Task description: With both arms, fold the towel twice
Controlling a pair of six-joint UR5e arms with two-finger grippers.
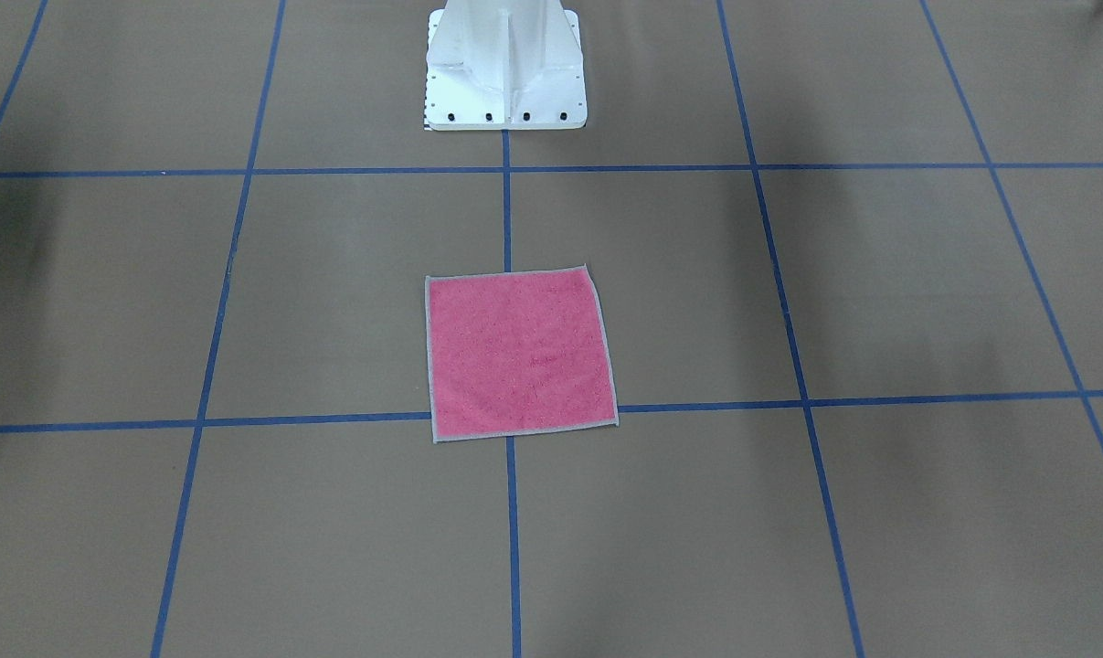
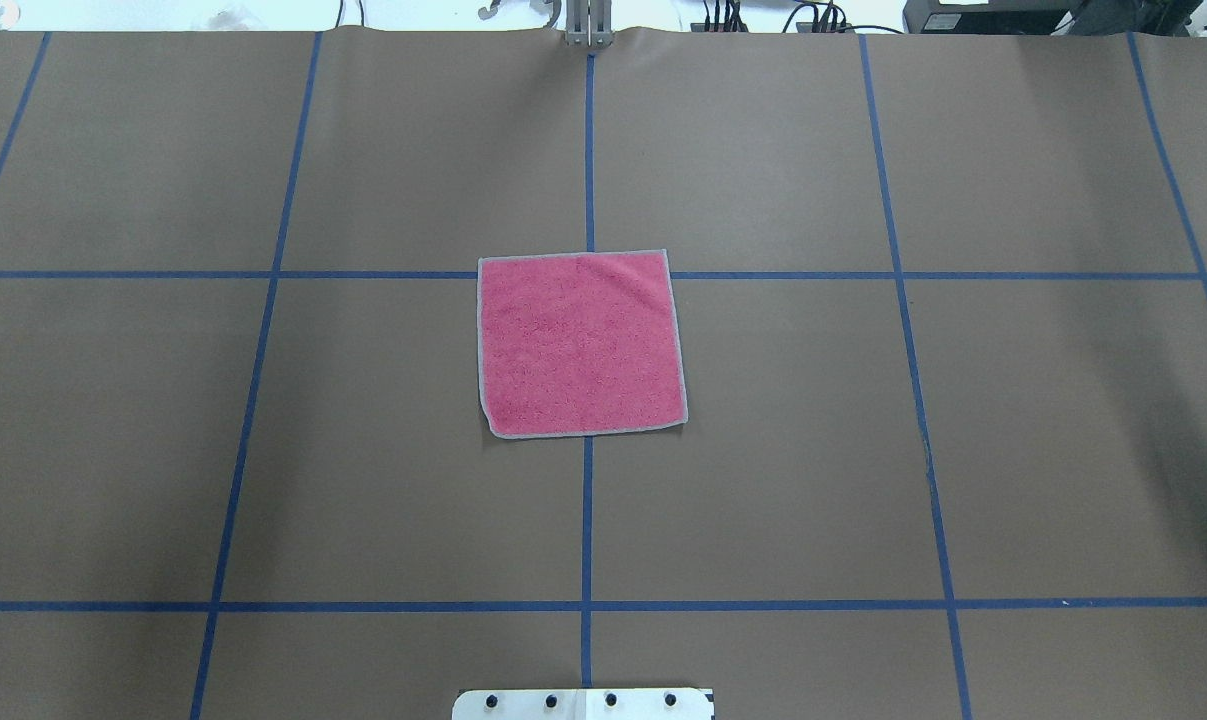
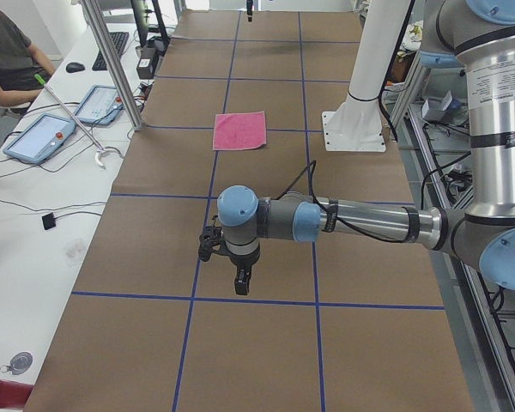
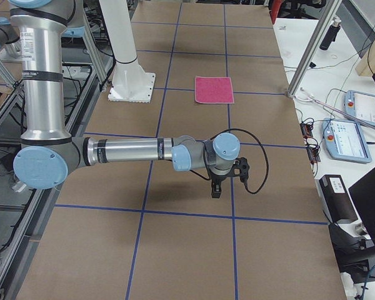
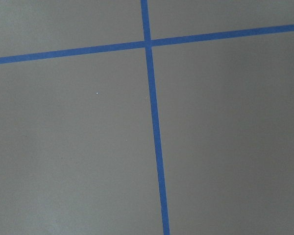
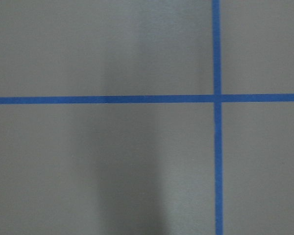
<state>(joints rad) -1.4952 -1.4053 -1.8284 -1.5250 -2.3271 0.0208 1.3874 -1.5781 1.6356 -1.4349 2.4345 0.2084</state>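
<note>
Towel: the towel (image 2: 581, 345) lies flat and unfolded at the centre of the overhead view, pink side up with its grey stitched edge showing all round. It sits over a crossing of the blue tape lines (image 2: 588, 150).
Why there: it is centred in front of the white pedestal (image 1: 505, 82), probably so that each arm has an equal reach to one edge.
Left arm: in the exterior left view the left arm (image 3: 360, 221) stretches across the lower middle of the frame. The left gripper (image 3: 240, 281) points down over the brown table cover (image 3: 266, 343), well apart from the towel in the upper centre.
Right arm: in the exterior right view the right arm (image 4: 131, 152) mirrors this. The right gripper (image 4: 216, 189) hangs over bare cover in mid-frame, with the towel far off near the top.
Tool state: neither tool holds anything that can be seen, but both show only from the side views, so it cannot be told whether their fingers are parted or closed.
Wrist views: both show only brown cover and a tape crossing, with no cloth and no fingers.
Stage: likely the start pose. No fold has been made, and the arms are at opposite ends, leaving the centre clear.
Next need: both tools must travel inward to two corners on the same edge. The lower-left corner in the overhead view looks slightly lifted, which may make it easier to pinch.
</note>
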